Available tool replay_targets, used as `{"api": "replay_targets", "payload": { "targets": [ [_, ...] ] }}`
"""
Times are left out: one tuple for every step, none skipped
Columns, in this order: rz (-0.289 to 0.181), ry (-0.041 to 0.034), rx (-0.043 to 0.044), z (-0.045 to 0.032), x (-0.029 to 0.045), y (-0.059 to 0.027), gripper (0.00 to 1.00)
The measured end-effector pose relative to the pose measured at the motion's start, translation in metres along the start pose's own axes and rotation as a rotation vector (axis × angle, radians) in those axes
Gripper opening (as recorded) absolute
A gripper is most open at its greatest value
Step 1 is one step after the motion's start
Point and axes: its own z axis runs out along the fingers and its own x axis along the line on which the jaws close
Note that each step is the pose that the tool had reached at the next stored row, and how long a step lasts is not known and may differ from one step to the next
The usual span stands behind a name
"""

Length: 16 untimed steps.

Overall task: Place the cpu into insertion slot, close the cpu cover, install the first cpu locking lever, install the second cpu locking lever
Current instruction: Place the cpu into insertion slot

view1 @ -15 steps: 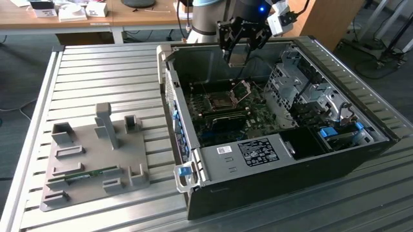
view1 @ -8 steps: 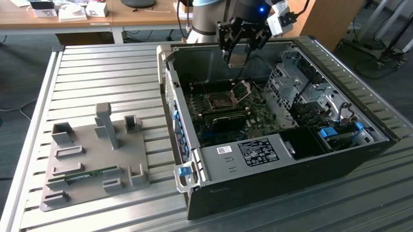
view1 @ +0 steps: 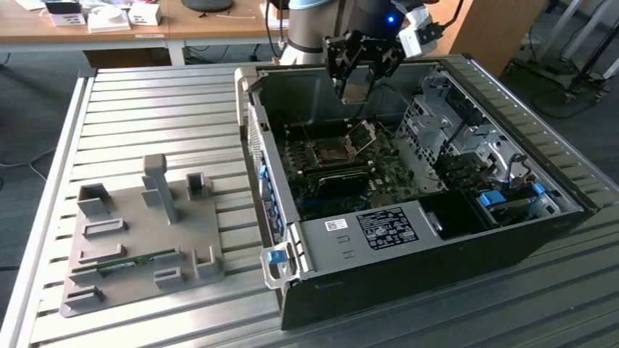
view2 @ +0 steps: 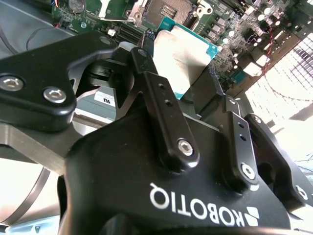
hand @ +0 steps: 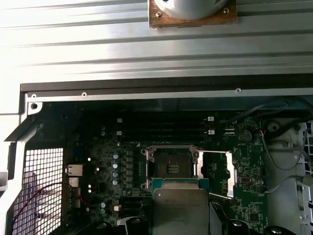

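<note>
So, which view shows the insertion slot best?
The first wrist view: the insertion slot is seen face-on, uncovered. The exterior view shows the slot at a slant; the second wrist view catches part of the slot beyond the cpu.

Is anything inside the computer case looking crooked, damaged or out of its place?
Nothing stands out. The claw holds the cpu above the open case. The insertion slot lies bare, and the cpu cover is swung open beside it.
</note>
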Motion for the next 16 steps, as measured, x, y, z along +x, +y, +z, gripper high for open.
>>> {"api": "replay_targets", "payload": {
  "targets": [
    [0.0,0.0001,0.0001,0.0,0.0,0.0,0.54],
    [0.0,0.0001,0.0003,0.0,0.0,0.0,0.54],
    [0.0,0.0,0.0,0.0002,0.0,0.0,0.54],
    [0.0,0.0,0.0,0.0004,0.0,-0.0001,0.54],
    [0.0,0.0,-0.0001,0.0004,0.0,-0.0001,0.54],
    [0.0,0.0,0.0,0.0004,0.0,-0.0001,0.54],
    [0.0,0.0,-0.0001,0.0005,0.0,-0.0001,0.54],
    [0.0,-0.0001,-0.0003,0.0009,0.0,-0.0001,0.54],
    [0.0,-0.0001,-0.0003,0.0013,0.0,-0.0001,0.54],
    [0.0,-0.0001,-0.0002,0.0016,0.0,-0.0002,0.54],
    [0.0,0.0,-0.0001,0.002,0.0,-0.0002,0.54],
    [0.0,0.0,0.0,0.0023,0.0,-0.0002,0.54],
    [0.0,0.0,0.0001,0.0023,0.0,-0.0002,0.54],
    [0.0,0.0001,0.0002,0.0023,0.0,-0.0002,0.54],
    [0.0,0.0,0.0,0.0025,0.0,-0.0002,0.54],
    [0.0,0.0,0.0,0.0026,0.0,-0.0003,0.54]
  ]
}}
